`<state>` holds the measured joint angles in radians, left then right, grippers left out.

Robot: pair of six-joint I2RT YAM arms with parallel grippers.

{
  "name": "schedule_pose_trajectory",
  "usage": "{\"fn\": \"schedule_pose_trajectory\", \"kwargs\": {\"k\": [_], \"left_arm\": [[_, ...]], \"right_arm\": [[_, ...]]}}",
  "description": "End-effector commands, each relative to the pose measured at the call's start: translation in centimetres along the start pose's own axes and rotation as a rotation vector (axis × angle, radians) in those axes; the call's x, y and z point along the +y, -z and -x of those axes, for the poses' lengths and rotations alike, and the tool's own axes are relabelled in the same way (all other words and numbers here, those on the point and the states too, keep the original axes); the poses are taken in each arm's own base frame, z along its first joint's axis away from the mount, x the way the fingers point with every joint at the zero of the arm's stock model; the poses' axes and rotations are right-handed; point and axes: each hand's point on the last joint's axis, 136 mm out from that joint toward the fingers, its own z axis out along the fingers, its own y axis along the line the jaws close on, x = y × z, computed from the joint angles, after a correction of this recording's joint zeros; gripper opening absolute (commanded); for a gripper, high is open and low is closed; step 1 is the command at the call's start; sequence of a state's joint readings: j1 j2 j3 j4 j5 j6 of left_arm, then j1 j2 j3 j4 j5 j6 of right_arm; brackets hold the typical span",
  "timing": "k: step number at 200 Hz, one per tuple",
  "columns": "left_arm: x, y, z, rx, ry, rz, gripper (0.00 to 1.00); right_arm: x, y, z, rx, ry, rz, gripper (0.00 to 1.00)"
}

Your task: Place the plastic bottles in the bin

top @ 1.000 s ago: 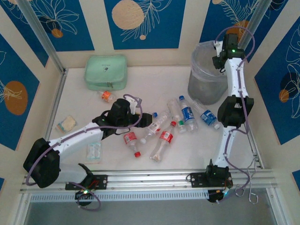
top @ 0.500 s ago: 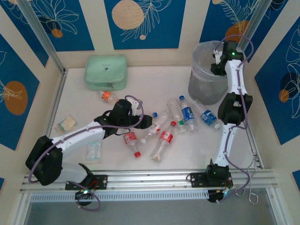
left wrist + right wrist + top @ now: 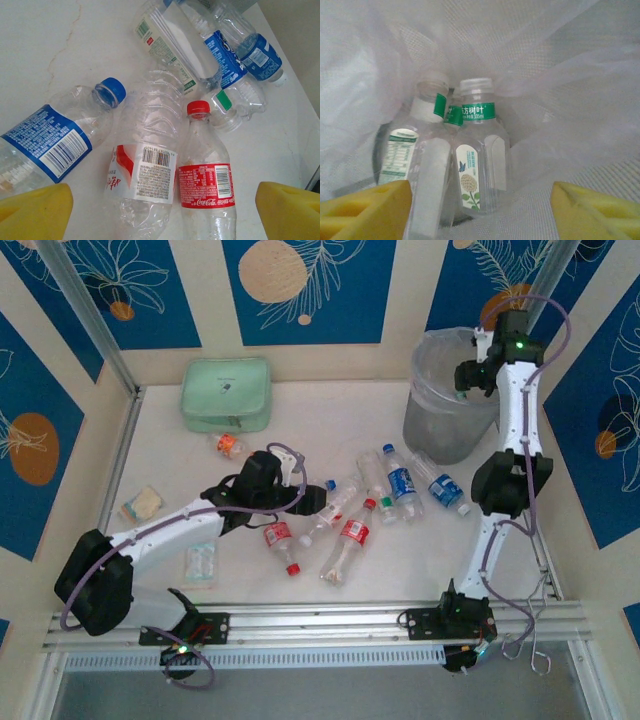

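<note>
Jaws are standing wide apart on both arms; my right gripper (image 3: 480, 212) is hanging empty over the bin (image 3: 430, 430), since that is the drop spot, and green-banded bottles (image 3: 477, 155) are lying at its bottom below the pads (image 3: 365, 207); my left gripper (image 3: 160, 215) is hovering over the table (image 3: 50, 45), lining up a pick, I reckon; the red-capped cola bottle (image 3: 205, 170) is lying on the table below its fingers (image 3: 35, 212), clear of both.

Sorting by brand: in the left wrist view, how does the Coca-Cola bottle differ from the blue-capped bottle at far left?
The Coca-Cola bottle has a red cap and red label; the blue-capped bottle wears a blue-and-white label. The Coca-Cola bottle's cap points up the image, the blue-capped bottle's slants toward upper right. Both are clear, capped and lying on the table.
</note>
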<state>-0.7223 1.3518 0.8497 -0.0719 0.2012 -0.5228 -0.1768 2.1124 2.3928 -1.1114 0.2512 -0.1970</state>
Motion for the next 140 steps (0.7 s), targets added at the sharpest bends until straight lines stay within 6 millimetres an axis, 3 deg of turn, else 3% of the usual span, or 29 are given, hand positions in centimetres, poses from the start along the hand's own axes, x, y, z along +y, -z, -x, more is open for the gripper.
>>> {"fn": "schedule_pose_trajectory", "kwargs": {"k": [1, 43, 49, 80, 122, 140], "left_arm": [[-1.1, 0.5, 0.8, -0.014, 0.000, -0.031, 0.94], [-0.7, 0.7, 0.3, -0.007, 0.004, -0.018, 0.94], [-0.6, 0.7, 0.2, -0.006, 0.005, -0.015, 0.94], [-0.2, 0.8, -0.1, -0.003, 0.000, 0.002, 0.99], [0.9, 1.1, -0.7, 0.008, -0.012, 0.055, 1.00], [1.5, 1.3, -0.9, 0.005, -0.010, 0.085, 1.00]], "right_arm": [[1.3, 4.5, 1.1, -0.074, -0.014, 0.009, 0.75], [3.4, 10.7, 1.8, -0.165, -0.101, 0.049, 0.76], [3.8, 11.6, 1.7, -0.174, -0.108, 0.055, 0.82], [7.3, 15.4, 0.9, -0.218, -0.079, 0.082, 0.89], [13.4, 19.8, -2.4, -0.253, -0.025, 0.175, 0.91], [16.5, 20.0, -5.1, -0.208, 0.019, 0.236, 0.92]]}}
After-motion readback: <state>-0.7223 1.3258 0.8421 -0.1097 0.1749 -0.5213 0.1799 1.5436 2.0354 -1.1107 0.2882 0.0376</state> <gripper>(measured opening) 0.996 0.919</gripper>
